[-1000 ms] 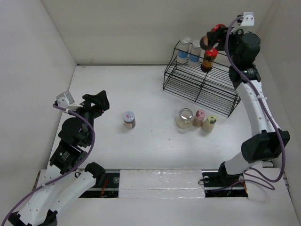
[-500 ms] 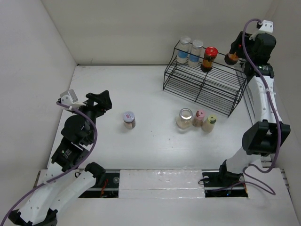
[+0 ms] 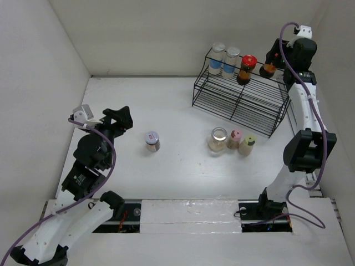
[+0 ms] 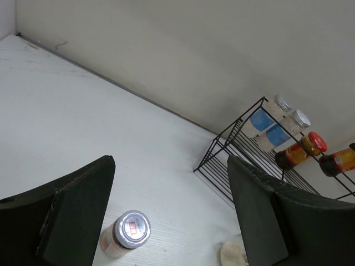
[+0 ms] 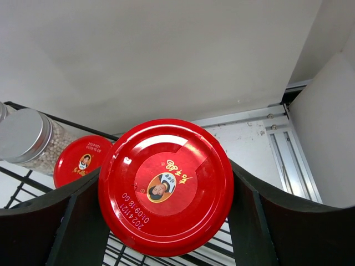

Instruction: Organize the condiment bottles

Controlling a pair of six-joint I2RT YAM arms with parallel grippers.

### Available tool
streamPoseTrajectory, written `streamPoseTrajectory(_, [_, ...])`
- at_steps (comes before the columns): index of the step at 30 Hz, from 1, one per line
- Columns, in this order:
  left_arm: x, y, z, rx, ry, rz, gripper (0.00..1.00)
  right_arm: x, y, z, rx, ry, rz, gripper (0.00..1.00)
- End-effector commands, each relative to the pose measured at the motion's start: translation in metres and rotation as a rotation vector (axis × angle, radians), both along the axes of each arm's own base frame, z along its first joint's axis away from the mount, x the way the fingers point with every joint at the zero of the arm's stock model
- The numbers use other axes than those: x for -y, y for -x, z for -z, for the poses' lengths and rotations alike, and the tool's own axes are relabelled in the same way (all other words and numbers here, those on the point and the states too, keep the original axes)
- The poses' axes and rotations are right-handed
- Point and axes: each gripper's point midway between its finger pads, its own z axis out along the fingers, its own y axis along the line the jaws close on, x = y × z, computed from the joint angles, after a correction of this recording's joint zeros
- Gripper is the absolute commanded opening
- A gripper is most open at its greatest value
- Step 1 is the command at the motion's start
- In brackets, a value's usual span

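My right gripper is shut on a red-lidded amber bottle, holding it over the top shelf of the black wire rack; its body shows in the top view. A second red-lidded bottle and two silver-lidded blue-label jars stand on that shelf. On the table stand a silver-lidded jar, a wide clear jar, a pink-capped shaker and a yellow-green-capped one. My left gripper is open and empty, left of the silver-lidded jar.
White walls close the table at the back, left and right. The rack's lower shelf holds nothing. The right arm runs along the right wall beside the rack.
My right gripper has carried the red-lidded bottle from above the other bottles out to the right, then down beside the second red-lidded bottle. The left arm has barely moved.
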Motion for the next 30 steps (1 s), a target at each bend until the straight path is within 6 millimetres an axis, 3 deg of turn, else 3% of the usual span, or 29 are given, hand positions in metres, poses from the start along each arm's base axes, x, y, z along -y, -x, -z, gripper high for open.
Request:
streamPoseTrajectory(1, [0.003, -0.003, -0.003, 0.017, -0.005, 0.008, 0.78, -0.011, 0.003, -0.088, 0.252, 0.039, -0.029, 0.55])
streamPoseTrajectory(6, [0.005, -0.003, -0.003, 0.017, -0.006, 0.017, 0.78, -0.024, -0.008, -0.058, 0.180, 0.036, -0.048, 0.55])
streamPoseTrajectory(13, [0.003, -0.001, -0.005, 0.025, -0.001, 0.017, 0.78, -0.022, -0.021, -0.017, 0.064, 0.054, -0.032, 0.56])
streamPoseTrajectory(14, [0.003, -0.001, -0.005, 0.025, -0.001, 0.017, 0.78, -0.022, -0.020, -0.025, 0.074, 0.055, -0.031, 0.56])
streamPoseTrajectory(17, [0.003, -0.001, -0.005, 0.025, -0.001, 0.017, 0.78, -0.025, -0.024, -0.008, 0.027, 0.062, -0.033, 0.56])
streamPoseTrajectory(25, [0.005, -0.003, -0.003, 0.017, -0.006, 0.017, 0.78, -0.014, -0.020, -0.006, 0.009, 0.093, 0.041, 0.57])
streamPoseTrajectory(30, [0.005, -0.003, -0.003, 0.017, -0.006, 0.017, 0.78, -0.014, -0.020, 0.005, -0.023, 0.091, 0.039, 0.70])
